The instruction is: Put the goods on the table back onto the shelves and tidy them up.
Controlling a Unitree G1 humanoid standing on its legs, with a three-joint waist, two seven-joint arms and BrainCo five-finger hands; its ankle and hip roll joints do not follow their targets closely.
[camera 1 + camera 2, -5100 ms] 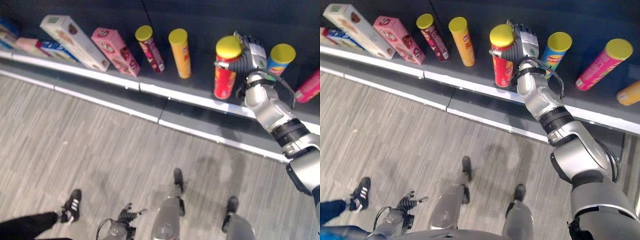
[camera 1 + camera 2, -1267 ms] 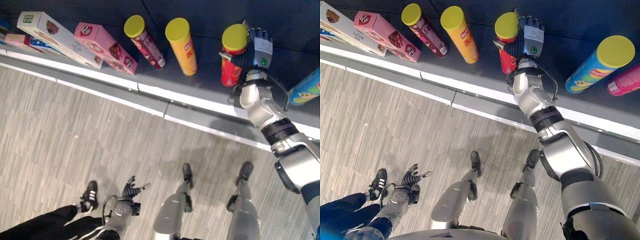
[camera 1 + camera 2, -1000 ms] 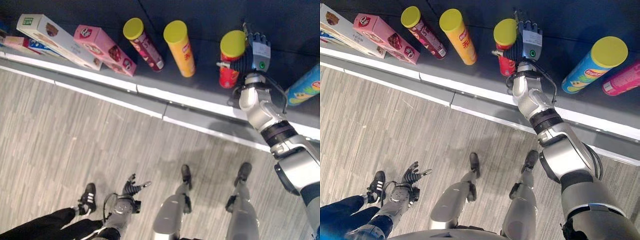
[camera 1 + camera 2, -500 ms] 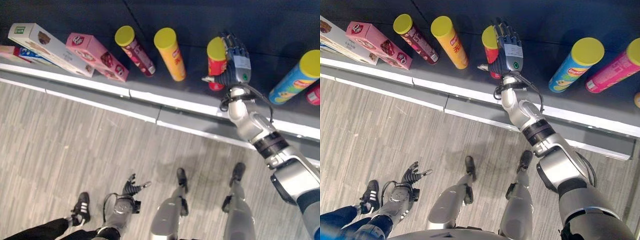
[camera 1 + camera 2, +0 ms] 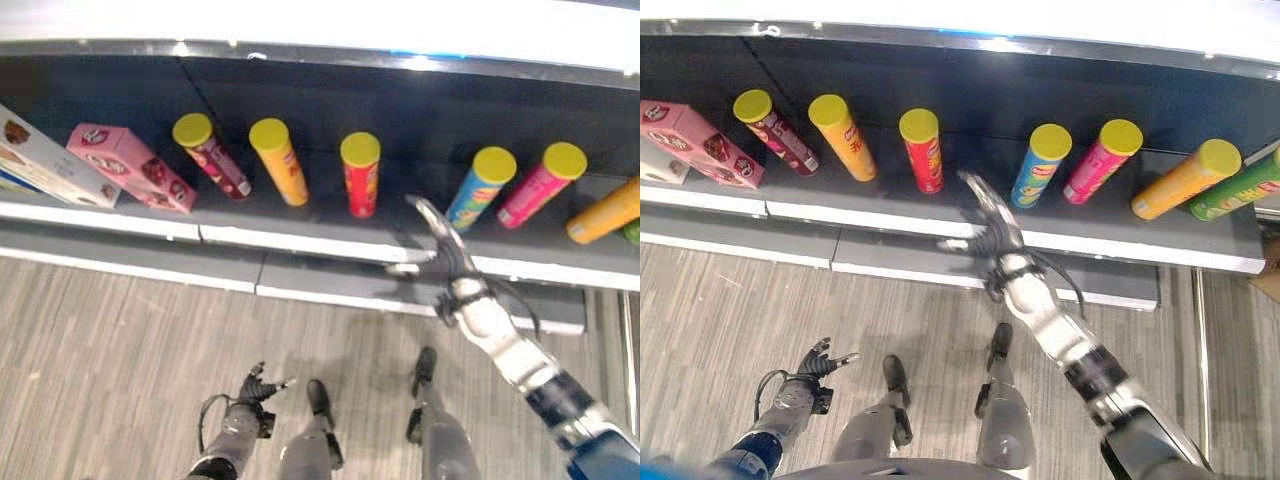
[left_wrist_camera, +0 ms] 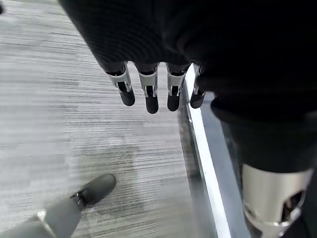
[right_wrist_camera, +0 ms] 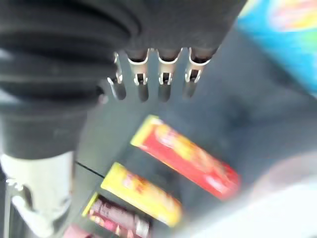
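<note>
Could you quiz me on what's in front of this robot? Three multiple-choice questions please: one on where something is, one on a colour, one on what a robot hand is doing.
1. Where does the red chip can stand?
A. On the floor
B. On the dark shelf, between the orange chip can and the blue chip can
C. In the right robot hand

2. What colour are the lids of the chip cans?
A. Yellow
B. Black
C. White

3. What is the right robot hand doing?
A. Squeezing the red can
B. Open, fingers straight, apart from the cans
C. Carrying the pink box

Answers: 1 B, the can stands upright in the row on the shelf. 2 A, each can shows a yellow top. 3 B, the hand sits in front of the shelf edge and holds nothing.
</note>
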